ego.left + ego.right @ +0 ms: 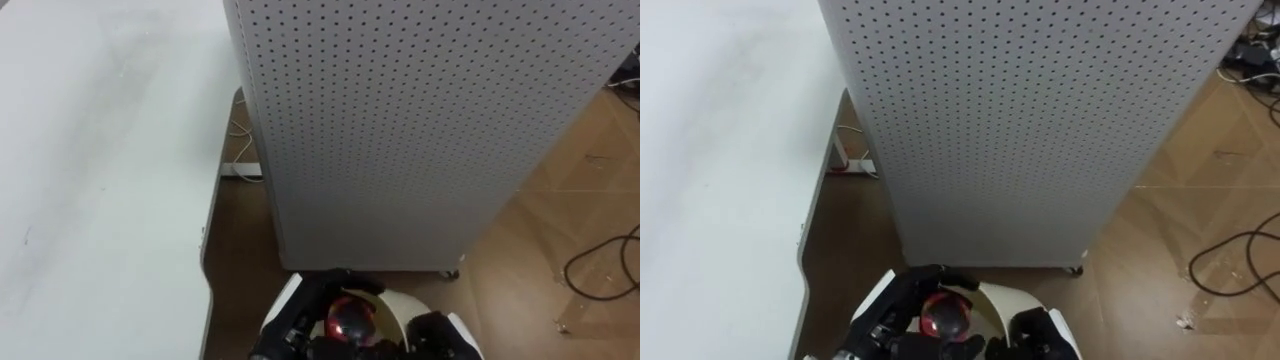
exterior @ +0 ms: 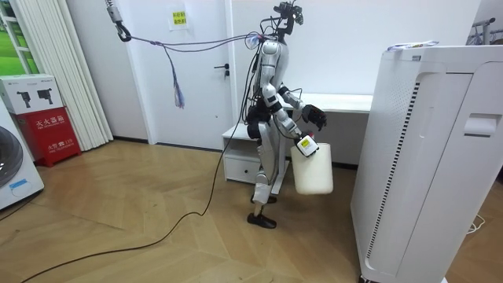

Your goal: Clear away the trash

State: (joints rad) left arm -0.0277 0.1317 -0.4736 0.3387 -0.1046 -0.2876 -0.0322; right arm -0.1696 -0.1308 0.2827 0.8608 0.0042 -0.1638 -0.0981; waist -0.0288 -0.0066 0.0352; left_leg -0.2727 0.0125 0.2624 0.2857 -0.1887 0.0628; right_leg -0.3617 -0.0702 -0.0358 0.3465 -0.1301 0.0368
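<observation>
Your left hand [image 1: 306,306] is opening around the round red garbage [image 1: 346,320], with the white bin [image 1: 400,301] just beneath it. The garbage looks light, hard and smooth, likely slippery, so wrap it across its widest part. Your right hand [image 1: 431,331] sits beside the left, gripping the bin's rim.

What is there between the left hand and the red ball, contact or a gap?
Touching. In the right eye view the left hand curls its dark fingers round the red ball, over the white bin.
</observation>
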